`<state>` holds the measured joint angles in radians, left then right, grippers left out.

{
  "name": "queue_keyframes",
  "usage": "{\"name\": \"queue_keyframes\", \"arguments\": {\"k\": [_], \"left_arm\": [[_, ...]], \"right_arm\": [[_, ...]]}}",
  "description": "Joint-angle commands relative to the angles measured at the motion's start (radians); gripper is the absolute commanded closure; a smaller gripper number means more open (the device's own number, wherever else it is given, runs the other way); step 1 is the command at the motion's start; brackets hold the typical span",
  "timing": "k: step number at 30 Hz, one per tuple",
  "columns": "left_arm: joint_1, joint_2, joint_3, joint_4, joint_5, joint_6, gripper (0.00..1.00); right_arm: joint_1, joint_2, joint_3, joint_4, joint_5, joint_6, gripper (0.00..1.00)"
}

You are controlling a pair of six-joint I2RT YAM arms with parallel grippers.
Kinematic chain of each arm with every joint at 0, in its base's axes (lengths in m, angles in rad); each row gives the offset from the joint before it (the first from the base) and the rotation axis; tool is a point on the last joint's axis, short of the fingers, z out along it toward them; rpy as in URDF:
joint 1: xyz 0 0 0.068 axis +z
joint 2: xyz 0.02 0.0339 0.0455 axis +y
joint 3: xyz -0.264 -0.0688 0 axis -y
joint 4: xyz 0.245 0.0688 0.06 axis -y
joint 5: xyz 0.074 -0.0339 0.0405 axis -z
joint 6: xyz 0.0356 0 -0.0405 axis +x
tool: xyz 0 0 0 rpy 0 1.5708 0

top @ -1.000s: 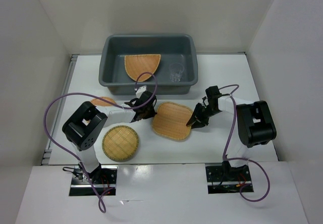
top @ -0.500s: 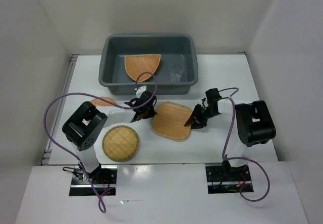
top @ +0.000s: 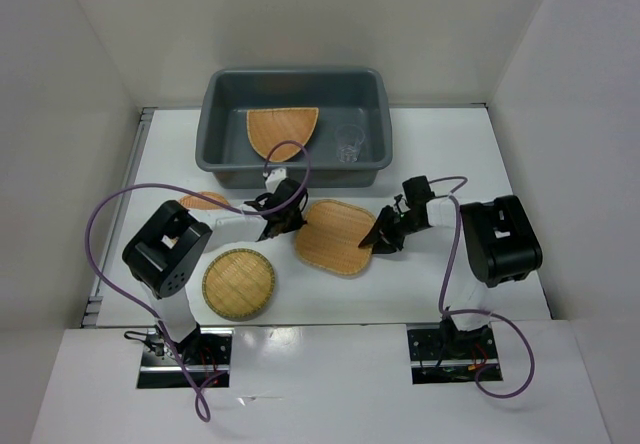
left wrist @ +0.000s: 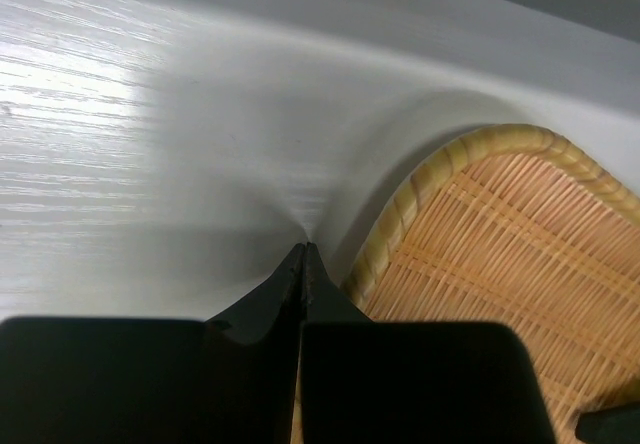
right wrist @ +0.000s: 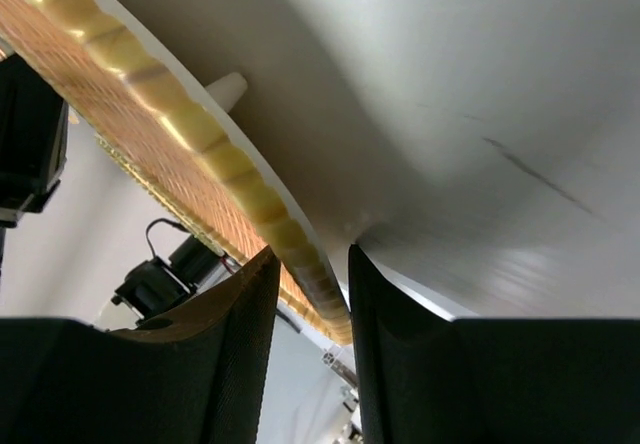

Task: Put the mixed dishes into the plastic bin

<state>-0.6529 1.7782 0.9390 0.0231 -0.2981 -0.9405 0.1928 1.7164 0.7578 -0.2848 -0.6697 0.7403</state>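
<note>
Right gripper (right wrist: 310, 264) pinches the rim of the rounded square orange wicker tray (top: 335, 236), in front of the big grey plastic bin (top: 290, 172). Left gripper (left wrist: 303, 256) is closed tight, on the white table (top: 450, 164) just beside the tray.

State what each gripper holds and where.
Right gripper: jaws pinch the rounded square tray by its right rim. Left gripper: jaws shut, holding nothing.
</note>
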Motion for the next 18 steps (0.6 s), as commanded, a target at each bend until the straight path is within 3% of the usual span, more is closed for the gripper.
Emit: {"name": "queue_keyframes", "arguments": {"k": [1,8,9,10,13,15,17,18], "left_arm": [[-0.024,0.012,0.007,-0.008,0.082,0.002,1.0],[-0.024,0.012,0.007,-0.008,0.082,0.002,1.0],[-0.024,0.012,0.007,-0.008,0.082,0.002,1.0],[-0.024,0.012,0.007,-0.008,0.082,0.002,1.0],[-0.024,0.012,0.007,-0.008,0.082,0.011,1.0],[-0.024,0.012,0.007,-0.018,0.07,0.011,1.0],[-0.024,0.012,0.018,-0.028,0.07,0.022,0.91],[-0.024,0.012,0.018,-0.028,0.07,0.022,0.67]], "right_arm": [[0.059,0.04,0.008,0.15,0.035,0.031,0.62],[0.059,0.061,0.018,0.162,0.045,0.041,0.68],[0.059,0.061,0.029,0.162,0.045,0.041,0.71],[0.059,0.074,0.029,0.162,0.054,0.041,0.83],[0.059,0.084,0.049,0.128,0.068,0.019,0.99],[0.059,0.075,0.049,0.105,0.085,0.008,1.0],[0.068,0.06,0.049,0.09,0.098,-0.002,1.0],[0.068,0.042,0.049,0.06,0.107,-0.002,1.0]]}}
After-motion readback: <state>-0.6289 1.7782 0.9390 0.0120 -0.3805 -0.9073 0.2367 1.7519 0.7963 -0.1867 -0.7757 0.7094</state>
